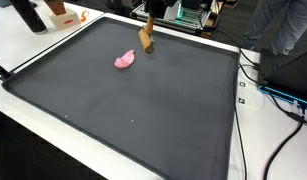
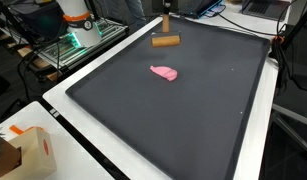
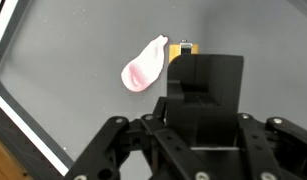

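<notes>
The wooden piece point(image 1: 145, 40) is held in the air above the dark mat point(image 1: 143, 110) near its far edge, directly under the gripper point(image 1: 156, 12), which is lowered from above at the top of an exterior view. A rounded, cylinder-like body is seen above the mat point(image 2: 166, 42), with a thin upright part rising from it toward the gripper. In the wrist view only a small tan end of the piece point(image 3: 183, 47) is shown, the rest being hidden behind the black block of the gripper point(image 3: 203, 78). The claw is closed on the upright part.

Just beside the wooden piece, but apart from it, a pink piece point(image 1: 125, 60) is laid flat; it looks soft and drop-shaped, paler at its middle in the wrist view point(image 3: 145, 68).

The mat is matte and smooth, bordered by a raised dark rim, and is set on a white table point(image 1: 33, 125). Most of the mat is left open toward the near side. Beyond the rim, cables point(image 1: 255, 75) are trailed along one side, and a cardboard box point(image 2: 33, 150) is set at a table corner, well apart.
</notes>
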Tool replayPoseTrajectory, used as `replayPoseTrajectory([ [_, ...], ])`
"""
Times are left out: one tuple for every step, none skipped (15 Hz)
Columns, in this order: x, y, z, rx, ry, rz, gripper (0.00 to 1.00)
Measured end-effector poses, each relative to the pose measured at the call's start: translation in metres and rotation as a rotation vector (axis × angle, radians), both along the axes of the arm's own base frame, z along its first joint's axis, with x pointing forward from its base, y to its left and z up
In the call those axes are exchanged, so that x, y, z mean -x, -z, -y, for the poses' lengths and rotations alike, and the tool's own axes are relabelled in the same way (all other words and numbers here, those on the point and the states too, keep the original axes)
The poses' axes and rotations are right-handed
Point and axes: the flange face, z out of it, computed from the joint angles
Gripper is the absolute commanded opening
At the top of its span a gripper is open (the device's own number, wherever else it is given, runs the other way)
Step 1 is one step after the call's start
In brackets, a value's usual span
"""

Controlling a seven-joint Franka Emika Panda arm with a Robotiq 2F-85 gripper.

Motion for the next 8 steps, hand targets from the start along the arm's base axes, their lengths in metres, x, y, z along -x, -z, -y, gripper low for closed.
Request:
replayPoseTrajectory([
  [0.002, 0.001, -0.003, 0.009, 0.016, 0.014, 0.24],
  [0.004, 0.003, -0.006, 0.016, 0.031, 0.026, 0.24],
  [0.006, 0.005, -0.009, 0.023, 0.045, 0.036, 0.24],
  [0.007, 0.007, -0.011, 0.028, 0.055, 0.043, 0.24],
  [0.009, 0.009, -0.013, 0.032, 0.063, 0.044, 0.24],
  [0.010, 0.011, -0.015, 0.034, 0.070, 0.046, 0.24],
  [0.011, 0.013, -0.017, 0.036, 0.077, 0.046, 0.24],
  [0.011, 0.016, -0.018, 0.037, 0.085, 0.045, 0.24],
])
